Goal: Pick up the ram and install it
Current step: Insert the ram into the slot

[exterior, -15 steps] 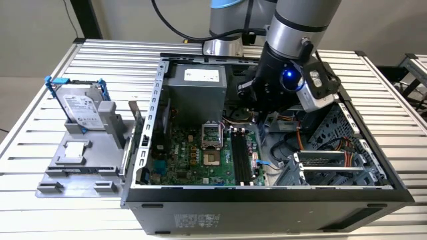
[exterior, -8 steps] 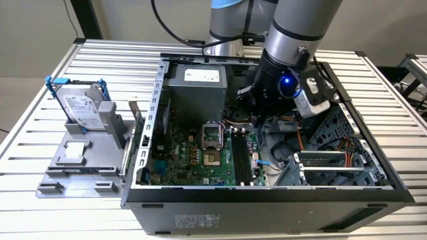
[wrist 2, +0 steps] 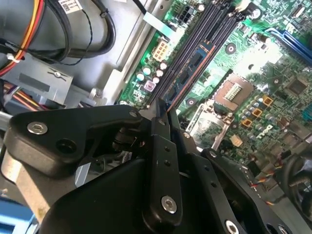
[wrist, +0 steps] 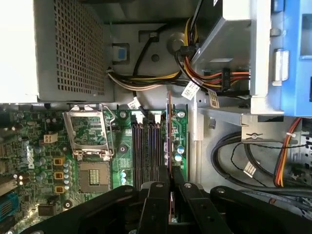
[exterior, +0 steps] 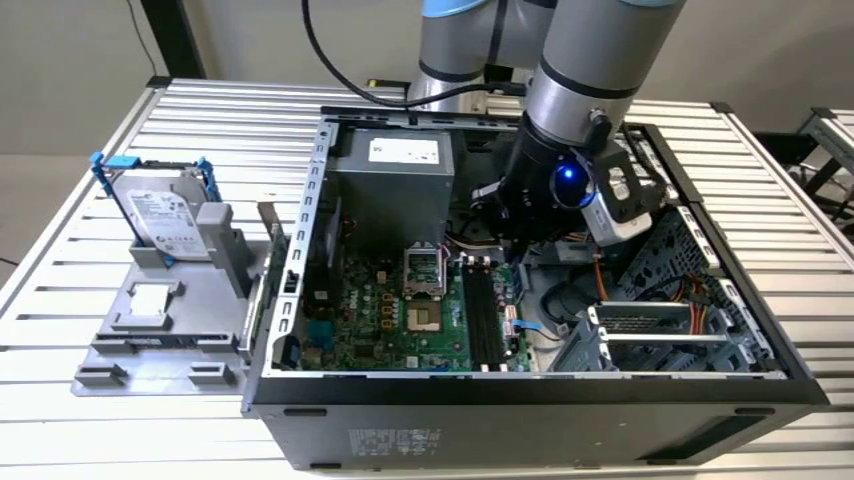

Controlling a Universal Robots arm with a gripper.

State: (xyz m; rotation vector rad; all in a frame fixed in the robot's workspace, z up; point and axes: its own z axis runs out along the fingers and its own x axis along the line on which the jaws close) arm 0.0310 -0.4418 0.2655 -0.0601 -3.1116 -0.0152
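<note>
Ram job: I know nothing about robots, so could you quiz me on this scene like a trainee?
1. True or false: the gripper is shut on the ram.
2. The hard drive is: A) in the gripper; B) in a grey stand outside the case; C) bolted inside the case.
3. What colour are the end clips of the slots?
Key: 1 true; 2 B; 3 white.

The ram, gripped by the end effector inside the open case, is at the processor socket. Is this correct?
No: the ram, gripped by the end effector inside the open case, is at the memory slots, beside the processor socket, as the first wrist view shows.
</note>
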